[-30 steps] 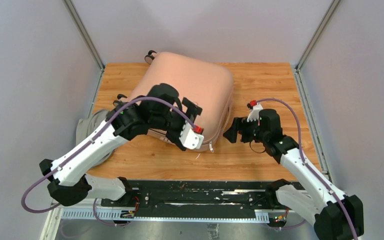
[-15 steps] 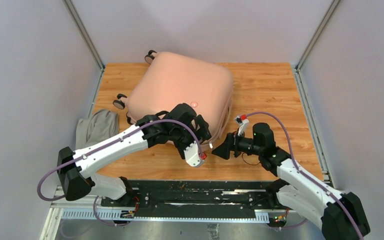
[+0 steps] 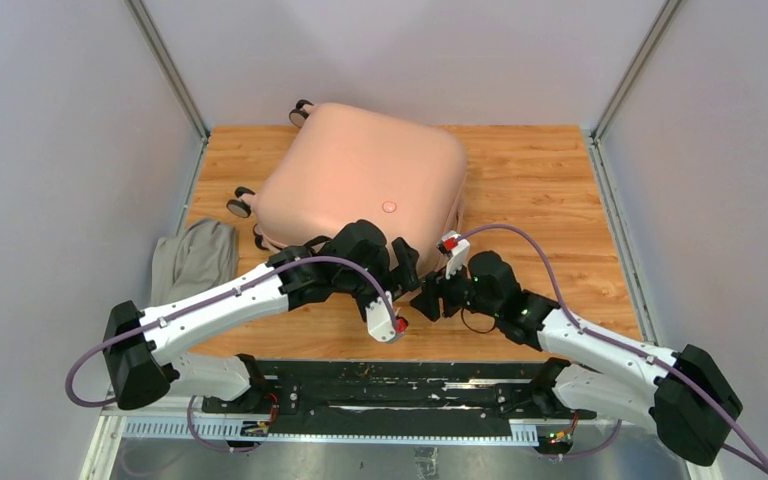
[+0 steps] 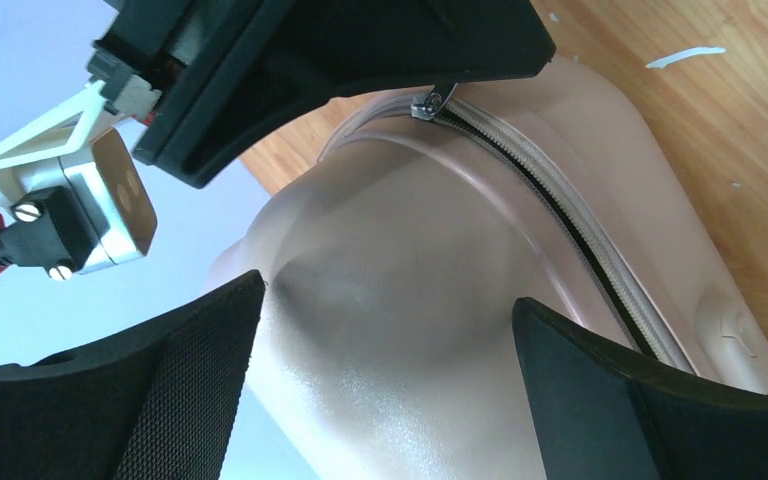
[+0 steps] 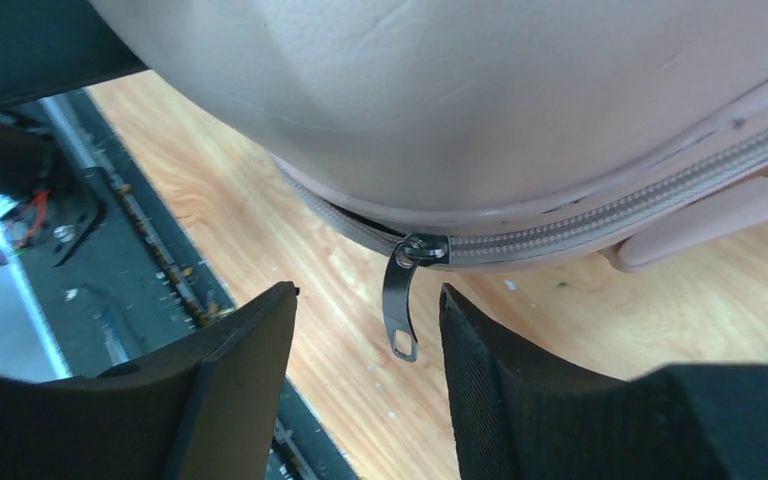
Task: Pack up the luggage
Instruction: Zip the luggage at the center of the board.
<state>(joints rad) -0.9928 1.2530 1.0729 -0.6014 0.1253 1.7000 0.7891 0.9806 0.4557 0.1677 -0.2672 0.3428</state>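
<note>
Suitcase point(image 3: 360, 175): pink, zipped most of the way, lying flat toward the far left corner of the table point(image 3: 550, 170).
Zipper pull point(image 5: 400, 300): dangling from the seam at the suitcase's near corner, long axis pointing down into the right claw point(image 5: 368, 312) (the nearer arm for it).
Right claw: fingers apart, straddling the pull, not yet pinching.
Left claw point(image 4: 388, 300): wide apart, empty, facing the shell alongside.
</note>
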